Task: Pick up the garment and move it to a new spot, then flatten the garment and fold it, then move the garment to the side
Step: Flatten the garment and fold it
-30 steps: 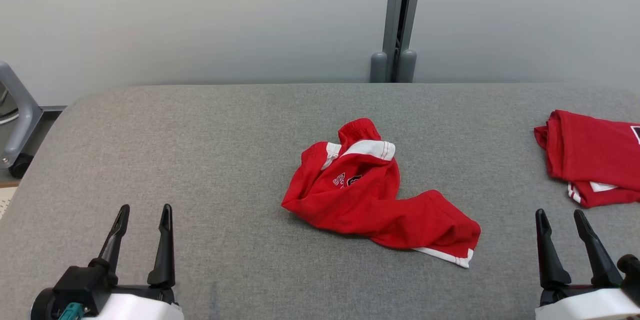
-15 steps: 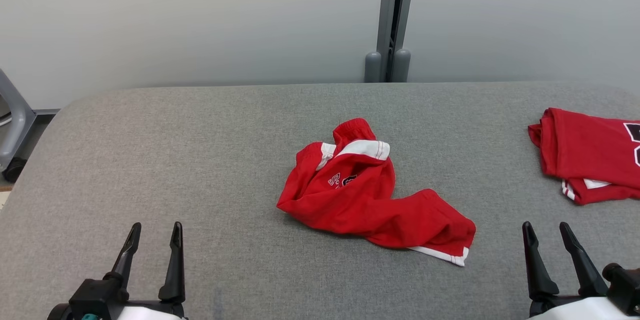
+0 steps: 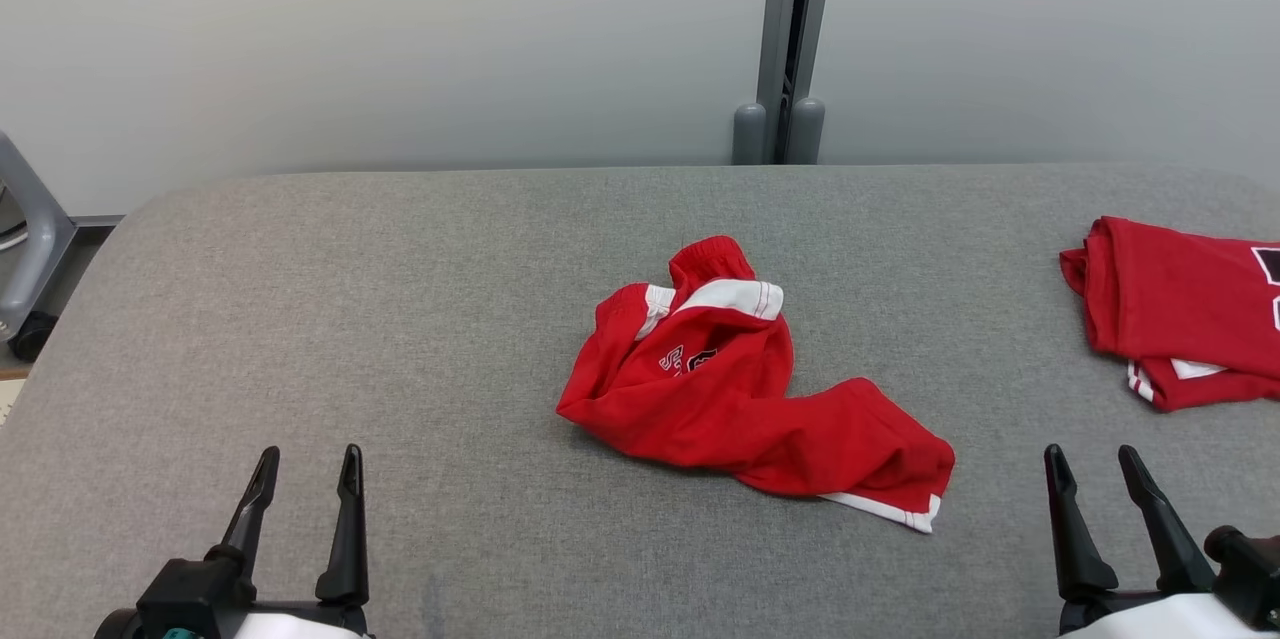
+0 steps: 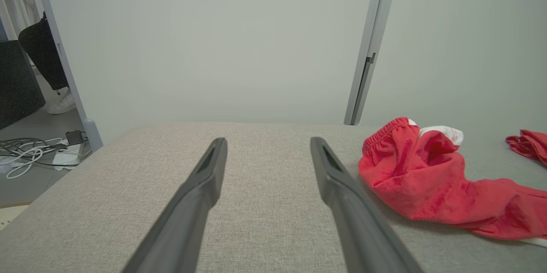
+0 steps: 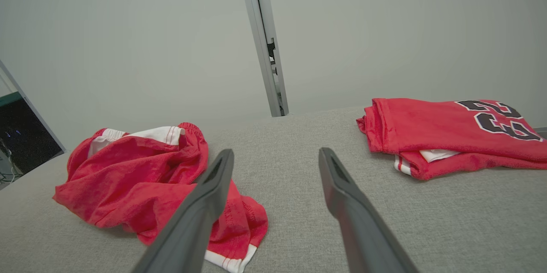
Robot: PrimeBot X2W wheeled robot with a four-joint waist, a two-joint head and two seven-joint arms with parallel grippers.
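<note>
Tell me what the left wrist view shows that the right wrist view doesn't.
Left wrist, not right wrist: the open left end effector, and a person's dark leg and white shoe on the floor past the table's end. Right wrist, not left wrist: the open right end effector and the black number print on the folded red jersey. Both: the crumpled red garment, the grey table, the grey post and an edge of that jersey.

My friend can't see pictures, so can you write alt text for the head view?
A crumpled red garment with white trim lies in the middle of a grey padded table. A folded red jersey sits near the table's right edge. The left pincer and right pincer stand open at the bottom corners, touching nothing.
</note>
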